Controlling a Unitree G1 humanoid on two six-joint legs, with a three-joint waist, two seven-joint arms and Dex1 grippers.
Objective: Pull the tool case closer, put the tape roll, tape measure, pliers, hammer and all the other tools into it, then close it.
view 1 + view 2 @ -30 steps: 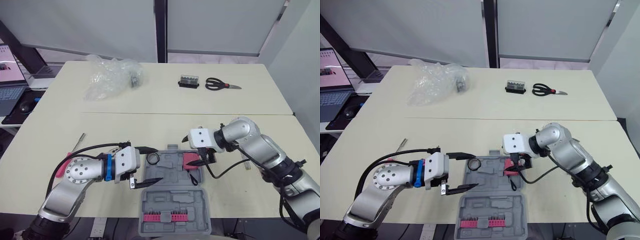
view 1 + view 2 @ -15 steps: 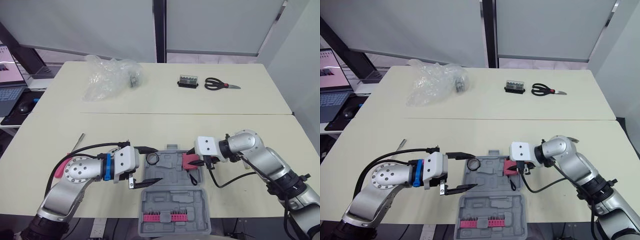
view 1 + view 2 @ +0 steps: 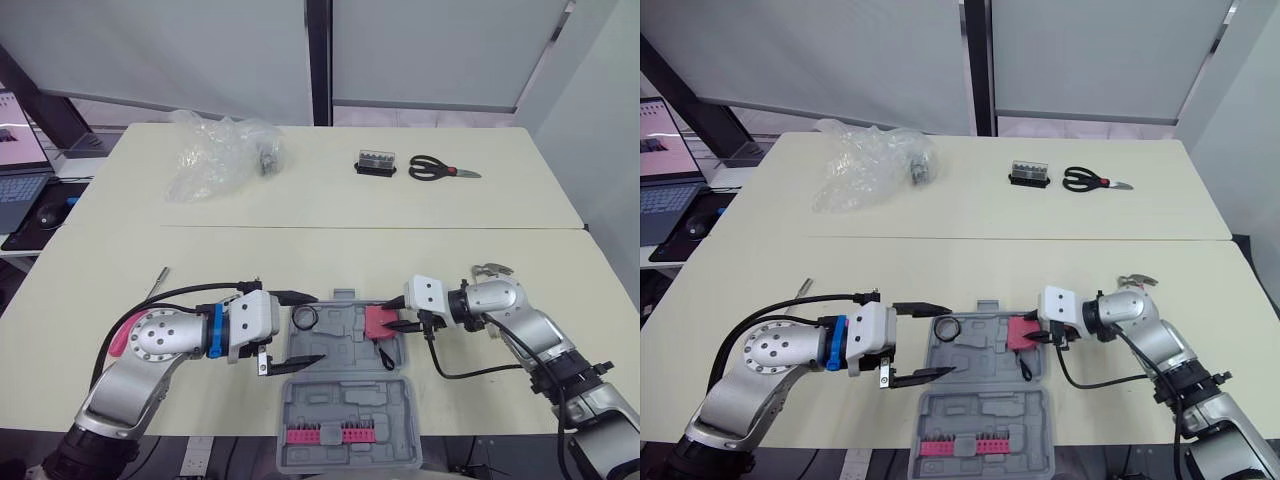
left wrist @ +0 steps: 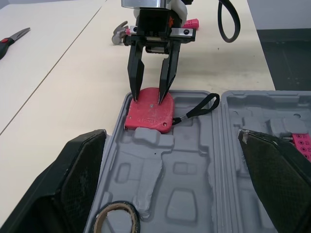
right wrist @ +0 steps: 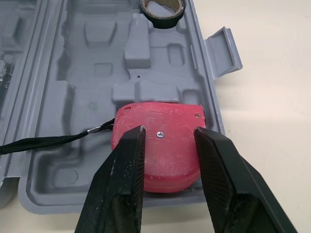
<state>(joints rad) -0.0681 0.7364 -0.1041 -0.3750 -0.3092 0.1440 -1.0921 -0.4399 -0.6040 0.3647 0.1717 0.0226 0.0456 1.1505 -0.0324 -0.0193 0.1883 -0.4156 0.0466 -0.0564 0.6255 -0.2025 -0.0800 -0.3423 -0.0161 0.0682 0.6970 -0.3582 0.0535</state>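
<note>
On the beige table point(image 3: 300, 250), the open case point(image 3: 340, 395) holds a tape measure point(image 3: 378, 322) at 2 o'clock pinched by the right gripper point(image 3: 394, 316); the left gripper point(image 3: 316, 328) gapes at 10 o'clock

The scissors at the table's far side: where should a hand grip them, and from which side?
Likely from straight above: the scissors lie flat and closed on the table, black handle loops toward the bit box, blades pointing to the robot's right. Pinch across the narrow neck where loops meet blades; the blades are thin and hug the surface, and the loops look wide.
</note>
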